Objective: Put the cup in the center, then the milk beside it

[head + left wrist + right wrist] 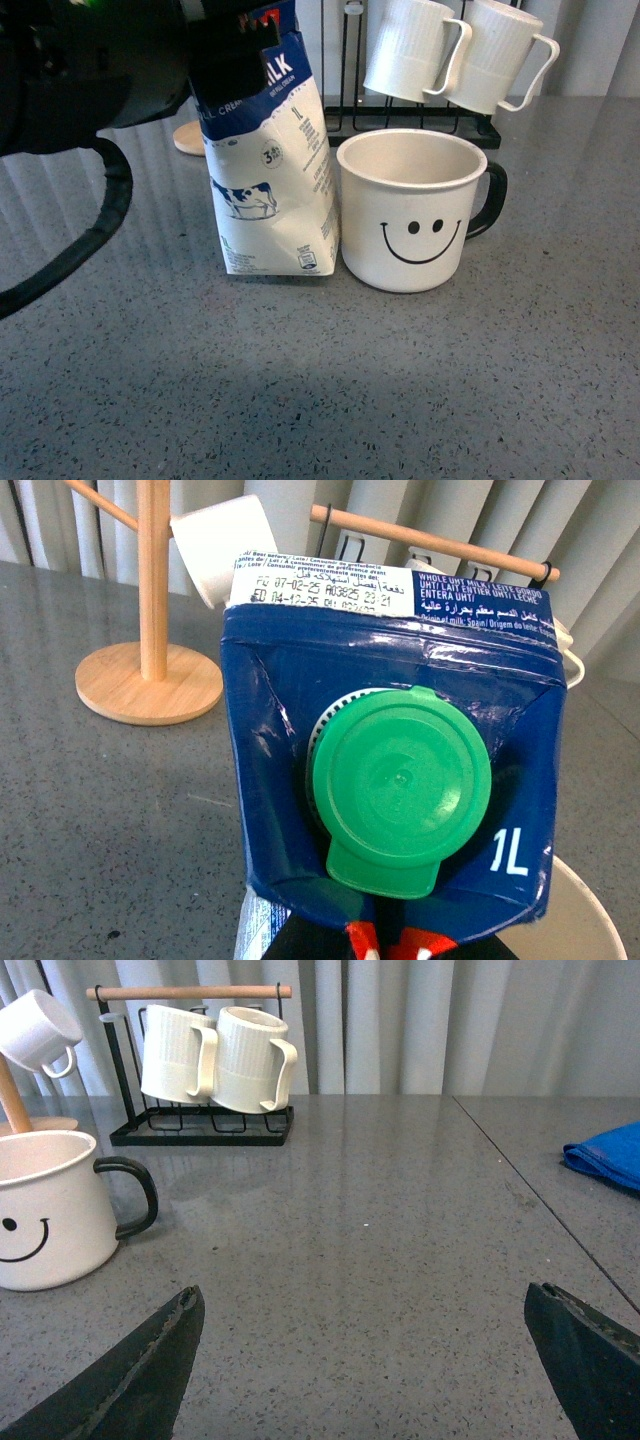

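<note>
The cup, off-white with a black smiley face and black handle, stands in the middle of the grey table; it also shows in the right wrist view. The milk, blue on top and white below with a cow picture, stands right beside it on its left, almost touching. My left gripper is shut on the milk's top; the left wrist view shows the carton's green cap. My right gripper is open and empty over bare table to the right of the cup.
A black rack with two white ribbed mugs stands behind the cup. A wooden stand with a small white cup is behind the milk. A blue cloth lies at the far right.
</note>
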Available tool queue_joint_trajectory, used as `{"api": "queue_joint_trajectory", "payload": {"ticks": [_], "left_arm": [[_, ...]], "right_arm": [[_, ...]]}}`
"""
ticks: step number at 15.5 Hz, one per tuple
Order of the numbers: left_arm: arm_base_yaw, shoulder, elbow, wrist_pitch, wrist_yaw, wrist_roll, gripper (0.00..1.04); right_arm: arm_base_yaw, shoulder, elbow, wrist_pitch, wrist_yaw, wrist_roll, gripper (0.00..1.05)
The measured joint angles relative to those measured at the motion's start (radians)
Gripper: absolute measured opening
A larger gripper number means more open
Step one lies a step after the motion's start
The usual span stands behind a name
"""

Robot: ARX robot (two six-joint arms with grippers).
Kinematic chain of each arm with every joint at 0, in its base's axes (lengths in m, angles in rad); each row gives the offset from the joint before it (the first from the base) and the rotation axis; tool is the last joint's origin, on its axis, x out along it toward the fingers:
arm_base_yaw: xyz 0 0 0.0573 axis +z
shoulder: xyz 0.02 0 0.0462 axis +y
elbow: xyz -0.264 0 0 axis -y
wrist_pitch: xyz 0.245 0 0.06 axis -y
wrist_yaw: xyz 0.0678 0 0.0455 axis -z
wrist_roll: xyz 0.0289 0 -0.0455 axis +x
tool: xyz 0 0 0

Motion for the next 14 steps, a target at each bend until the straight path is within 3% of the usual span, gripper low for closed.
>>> {"api": "queue_joint_trajectory", "payload": {"ticks": [11, 13, 14], "left_arm": [[-0.040, 0.064, 0.007, 0.051, -0.079, 0.007, 0.03], [-0.040, 0.064, 0.013, 0.044, -0.078, 0.006, 0.17], [-0.046, 0.060, 0.016, 0.039, -0.068, 0.000, 0.39]], "right_arm": [[0.000, 0.000, 0.000, 0.000, 0.000, 0.000, 0.98], [0.000, 0.000, 0.000, 0.000, 0.000, 0.000, 0.98], [0.000, 0.000, 0.000, 0.000, 0.000, 0.000, 0.98]]}}
